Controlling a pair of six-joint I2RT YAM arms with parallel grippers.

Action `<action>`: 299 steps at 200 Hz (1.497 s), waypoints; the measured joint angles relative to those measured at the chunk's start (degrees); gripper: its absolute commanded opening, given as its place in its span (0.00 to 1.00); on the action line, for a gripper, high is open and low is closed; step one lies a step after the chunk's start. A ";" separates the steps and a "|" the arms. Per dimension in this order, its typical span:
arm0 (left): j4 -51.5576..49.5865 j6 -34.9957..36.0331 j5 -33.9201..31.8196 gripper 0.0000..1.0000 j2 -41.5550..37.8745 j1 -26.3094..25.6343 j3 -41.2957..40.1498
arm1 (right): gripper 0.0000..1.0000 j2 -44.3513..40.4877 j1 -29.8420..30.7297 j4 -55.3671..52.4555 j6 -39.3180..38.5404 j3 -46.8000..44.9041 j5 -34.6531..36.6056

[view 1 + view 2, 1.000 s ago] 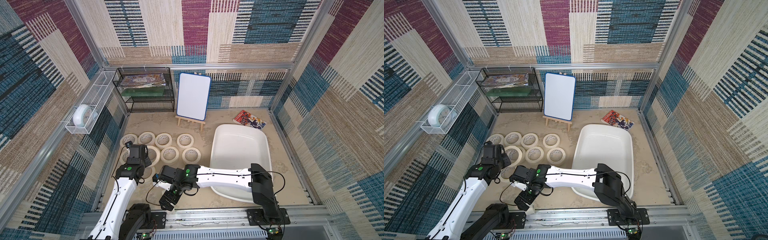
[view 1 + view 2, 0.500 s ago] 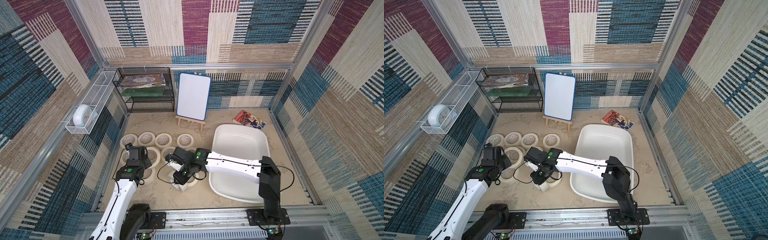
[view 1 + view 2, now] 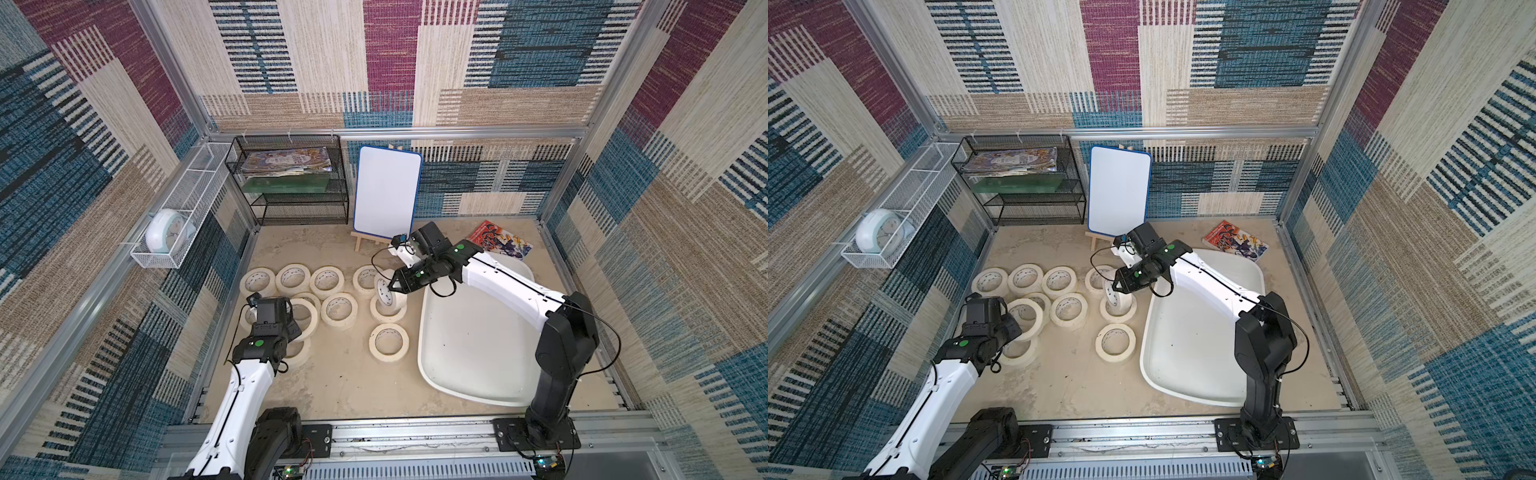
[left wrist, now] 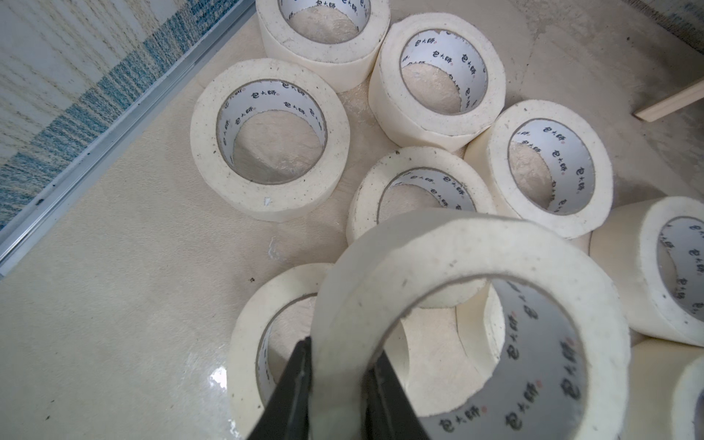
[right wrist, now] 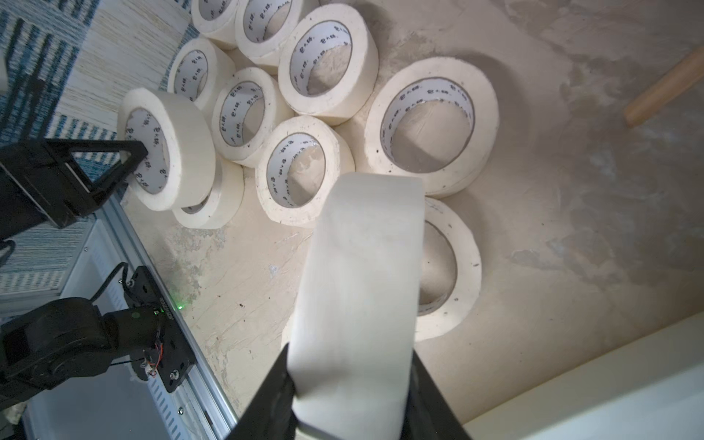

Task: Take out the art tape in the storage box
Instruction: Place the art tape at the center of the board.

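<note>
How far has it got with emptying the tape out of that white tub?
Nearly finished, it seems. Done: the tub shows nothing inside, and about ten rolls lie on the table. In hand: the left jaws pinch the wall of one roll, and the right jaws clamp another roll, both over the pile. To do: probably just setting those two down.

Woven patchwork wall panels (image 3: 390, 62) in blue, maroon, cream and tan enclose three sides, framed by silver aluminium rails (image 3: 457, 133). The scuffed beige floor mat (image 3: 332, 374) is evenly lit. At the back stand a black wire-mesh shelf rack (image 3: 305, 210) holding colourful magazines (image 3: 286, 160) and a blue-rimmed whiteboard (image 3: 386, 191) on a small wooden easel (image 3: 360, 243). A white wire basket (image 3: 187, 199) on the left wall holds a pale blue alarm clock (image 3: 168, 230).
</note>
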 measured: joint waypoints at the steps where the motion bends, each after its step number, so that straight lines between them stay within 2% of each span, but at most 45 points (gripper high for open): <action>1: -0.02 -0.02 0.11 0.00 0.02 0.02 0.00 | 0.02 0.33 -0.13 0.13 -0.09 0.15 -0.66; 38: 1.38 -0.09 5.18 0.00 0.90 0.04 -0.24 | 0.05 6.97 -0.74 1.90 -2.27 4.31 -13.92; 57: 1.99 -0.09 7.65 0.00 0.83 -1.90 -0.57 | 0.07 9.27 -1.14 2.51 -3.48 5.07 -19.56; 71: 1.42 -0.02 8.17 0.00 0.90 -6.29 -0.55 | 0.07 11.08 -1.66 2.43 -4.42 5.07 -22.21; 95: -0.76 -0.07 7.76 0.00 2.67 -16.76 0.57 | 0.07 12.63 -2.29 1.53 -5.64 5.05 -23.87; 124: -3.32 -2.25 6.67 0.00 3.02 -23.54 -0.81 | 0.06 11.32 -3.78 1.05 -6.43 4.09 -24.22; 151: -4.63 -4.85 6.69 0.00 1.03 -25.18 -5.44 | 0.06 8.85 -6.23 1.09 -6.40 2.99 -22.45; 183: -4.76 -6.75 6.86 0.00 2.80 -25.55 -8.63 | 0.05 7.13 -9.40 0.44 -6.38 2.91 -17.11; 207: -3.96 -7.17 6.69 0.29 4.04 -25.55 -8.90 | 0.04 5.86 -12.24 -0.15 -6.16 3.26 -10.69; 233: -3.85 -7.39 6.54 0.46 3.58 -25.53 -7.89 | 0.03 6.38 -14.29 -1.22 -5.77 5.62 -3.28; 258: -3.74 -7.48 6.49 0.54 1.95 -25.53 -7.17 | 0.03 10.45 -14.21 -2.21 -5.81 10.88 0.48; 299: -4.00 -7.54 6.49 0.56 -0.48 -25.53 -6.88 | 0.02 15.08 -14.03 -4.70 -6.40 13.44 2.64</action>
